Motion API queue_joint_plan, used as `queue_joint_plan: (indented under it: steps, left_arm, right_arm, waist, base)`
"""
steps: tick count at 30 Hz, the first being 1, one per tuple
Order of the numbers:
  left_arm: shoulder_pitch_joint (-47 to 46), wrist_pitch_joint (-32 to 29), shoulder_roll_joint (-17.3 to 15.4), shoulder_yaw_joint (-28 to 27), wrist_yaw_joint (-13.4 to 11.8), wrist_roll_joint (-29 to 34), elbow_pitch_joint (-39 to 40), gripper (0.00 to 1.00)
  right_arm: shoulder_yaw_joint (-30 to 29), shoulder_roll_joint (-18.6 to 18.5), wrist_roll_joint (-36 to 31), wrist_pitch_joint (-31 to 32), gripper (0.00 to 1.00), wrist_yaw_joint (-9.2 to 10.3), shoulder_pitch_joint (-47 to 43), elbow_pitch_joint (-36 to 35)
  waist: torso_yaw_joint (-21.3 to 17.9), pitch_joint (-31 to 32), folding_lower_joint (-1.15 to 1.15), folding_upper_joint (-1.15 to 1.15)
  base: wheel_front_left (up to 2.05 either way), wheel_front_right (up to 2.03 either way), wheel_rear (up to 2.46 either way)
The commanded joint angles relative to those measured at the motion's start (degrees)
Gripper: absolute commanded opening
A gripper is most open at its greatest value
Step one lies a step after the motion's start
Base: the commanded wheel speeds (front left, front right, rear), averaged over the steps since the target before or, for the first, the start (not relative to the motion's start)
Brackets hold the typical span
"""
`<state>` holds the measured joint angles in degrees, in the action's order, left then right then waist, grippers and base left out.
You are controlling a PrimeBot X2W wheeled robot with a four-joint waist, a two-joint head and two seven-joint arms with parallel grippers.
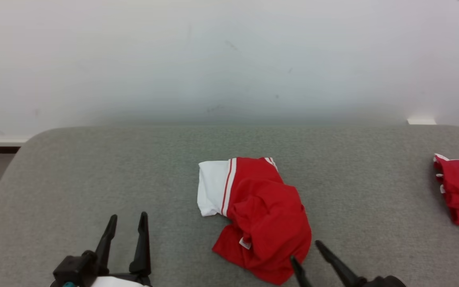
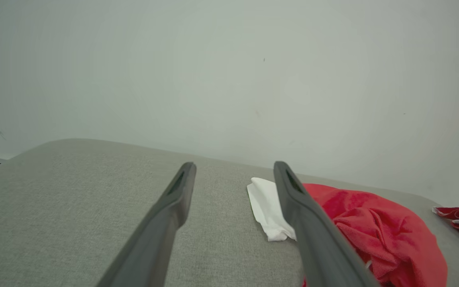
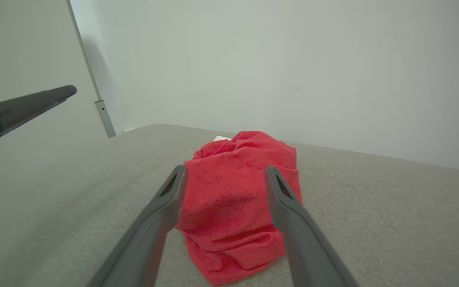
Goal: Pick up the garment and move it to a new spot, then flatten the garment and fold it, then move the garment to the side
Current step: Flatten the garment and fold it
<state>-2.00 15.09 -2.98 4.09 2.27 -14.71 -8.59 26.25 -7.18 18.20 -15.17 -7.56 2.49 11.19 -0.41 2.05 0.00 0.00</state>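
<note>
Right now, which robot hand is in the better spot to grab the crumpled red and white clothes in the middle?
The right hand. Its open fingers are at the near edge of the garment. The left hand is open over the grey surface, off to the side.

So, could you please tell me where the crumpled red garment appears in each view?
Head view: garment centre, low.
Left wrist view: garment lower right, partly behind left end effector.
Right wrist view: garment centre, framed by right end effector.
Shared landmark: grey surface meeting the white wall.
</note>
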Motion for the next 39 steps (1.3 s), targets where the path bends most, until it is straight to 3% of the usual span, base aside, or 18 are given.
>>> queue_joint_plan:
  steps: [1,8,15,16,18,19,26,31,39]
  left_arm:
    - [-0.22,0.07,-0.18,-0.07,0.18,0.43,-0.19,1.00]
    - [-0.79,0.04,-0.04,0.81,0.46,0.25,-1.08,1.00]
    - [-0.56,0.04,-0.02,0.88,0.16,-0.70,-1.37,1.00]
    - [-0.67,0.04,-0.01,1.01,0.21,-0.82,-1.38,1.00]
    - [-0.85,0.04,-0.02,1.18,0.23,-0.99,-1.41,1.00]
    - [-0.90,0.04,-0.02,1.16,0.14,-1.07,-1.42,1.00]
    - [-0.29,0.04,-0.01,0.64,-0.38,-1.93,-1.19,1.00]
    - [-0.64,0.04,-0.02,0.56,-0.54,-2.09,-0.77,1.00]
    - [-2.12,0.04,-0.01,1.66,-0.59,-2.50,-0.11,1.00]
  right_arm:
    - [0.71,0.12,0.72,0.06,1.00,0.14,0.78,0.67]
    - [5.42,2.89,-0.17,0.60,1.00,0.14,5.56,12.12]
    - [3.83,4.19,-2.36,0.17,1.00,0.14,9.94,21.89]
    - [3.73,4.20,-2.72,0.13,0.87,0.14,10.50,23.13]
    - [4.25,4.29,-2.03,0.05,0.15,0.15,11.48,24.43]
    - [4.40,4.27,-1.85,-0.01,0.00,0.15,11.90,24.88]
    - [2.66,4.22,-1.97,0.00,0.00,0.15,12.96,22.98]
    - [-3.94,3.80,-5.41,-0.01,0.00,0.15,11.98,18.84]
    - [-14.01,-5.03,-7.68,2.03,0.00,0.15,14.10,13.58]
  waist:
    - [1.11,-0.03,0.00,0.00]
    - [6.31,-0.23,0.00,0.00]
    - [9.97,-0.41,0.00,0.00]
    - [10.33,-0.50,0.00,0.00]
    - [10.84,-0.63,0.00,0.00]
    - [10.98,-0.69,0.00,0.00]
    - [9.69,-1.33,0.00,0.00]
    - [7.51,-2.05,0.00,0.00]
    - [3.90,-6.86,0.00,0.00]
  base:
    - [0.00,0.00,0.00]
    - [0.00,0.00,0.00]
    - [0.00,0.00,0.00]
    - [0.00,0.00,0.00]
    - [0.00,0.00,0.00]
    - [0.00,0.00,0.00]
    - [0.00,0.00,0.00]
    - [0.00,0.00,0.00]
    - [0.00,0.00,0.00]
